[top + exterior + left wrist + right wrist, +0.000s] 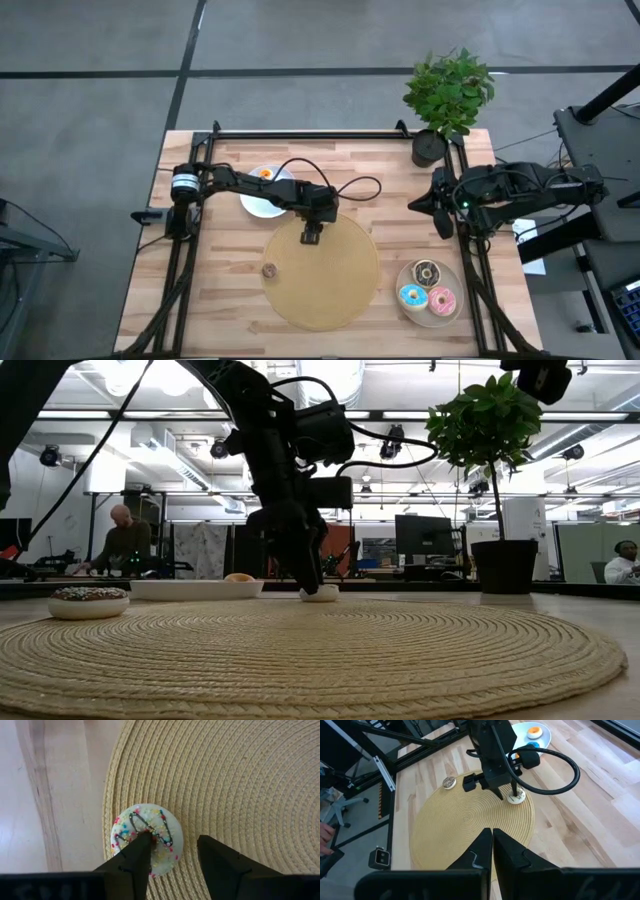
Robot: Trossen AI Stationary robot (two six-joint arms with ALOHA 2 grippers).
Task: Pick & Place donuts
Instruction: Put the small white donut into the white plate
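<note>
Counter (200, 300) of pale wood planks carries everything, with a potted plant (447, 95) at its far right corner. Next in size is the round woven mat (320, 290) near the middle, tan and ribbed in rings. A white plate (262, 205) sits on the counter just beyond the mat, holding a small orange donut (265, 173); its rim stands clear of the mat's far edge. A beige plate (432, 308) lies to the right of the mat, holding three larger donuts: chocolate-brown (428, 272), blue (412, 296) and pink (442, 299).

Left claw (172, 852) hangs low over the far edge of the mat, its fingers spread apart. One finger (131, 865) covers part of a white iced donut (147, 832) with dark drizzle and coloured sprinkles, which lies flat on the mat right at its rim; the other finger stands clear beside it. Right claw (492, 845) waits at the counter's right side, fingers pressed together.

A small brown donut (268, 269) with pale sprinkles rests on the mat's left edge, well apart from the white one.
</note>
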